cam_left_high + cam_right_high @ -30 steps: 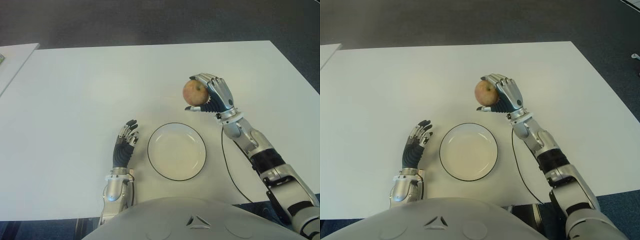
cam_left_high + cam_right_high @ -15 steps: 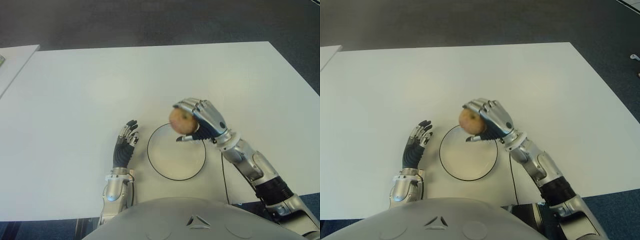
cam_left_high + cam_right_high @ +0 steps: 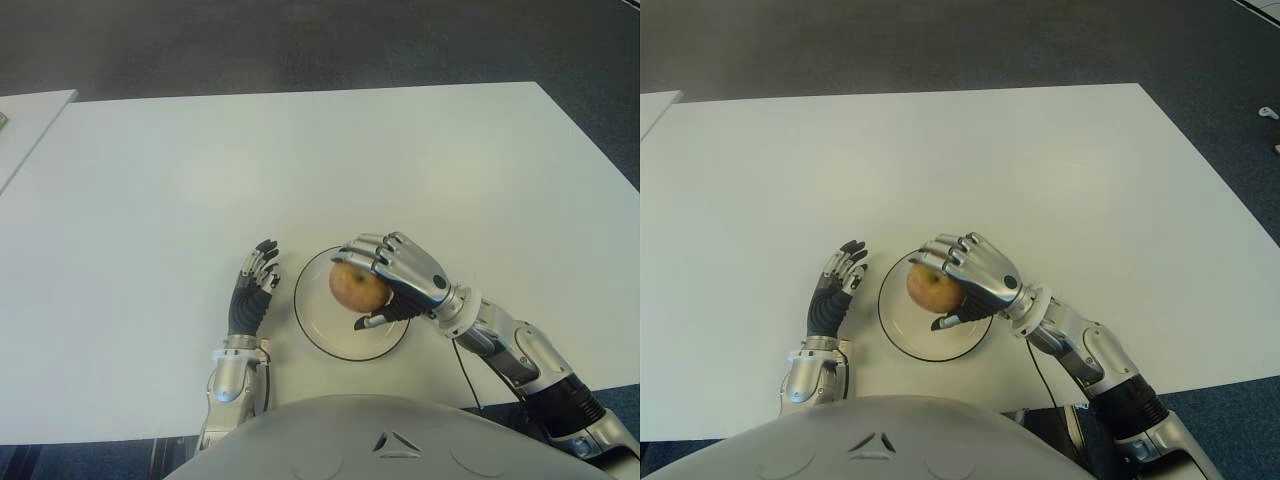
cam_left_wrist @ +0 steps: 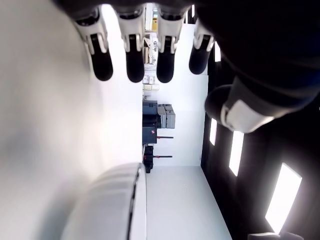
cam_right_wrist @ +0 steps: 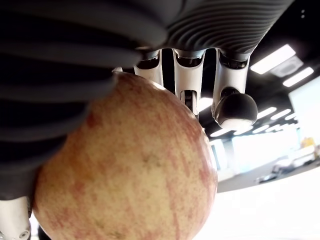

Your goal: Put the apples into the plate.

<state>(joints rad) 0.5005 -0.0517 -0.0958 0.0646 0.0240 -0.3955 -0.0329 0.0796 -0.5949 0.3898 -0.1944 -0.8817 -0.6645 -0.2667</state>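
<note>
A yellow-red apple (image 3: 355,288) is held in my right hand (image 3: 385,282), whose fingers curl over it; the right wrist view fills with the apple (image 5: 130,165). The hand and apple hang over the middle of the white plate with a dark rim (image 3: 312,328), near the table's front edge. I cannot tell whether the apple touches the plate. My left hand (image 3: 250,290) shows just left of the plate, fingers stretched out and holding nothing.
The white table (image 3: 200,170) stretches wide behind and to both sides of the plate. A second white surface (image 3: 25,115) lies at the far left. A thin black cable (image 3: 462,368) runs along my right forearm.
My right hand has carried the apple from behind the plate's right side, towards me and down, to a spot over the plate's middle. The left hand has not moved.
</note>
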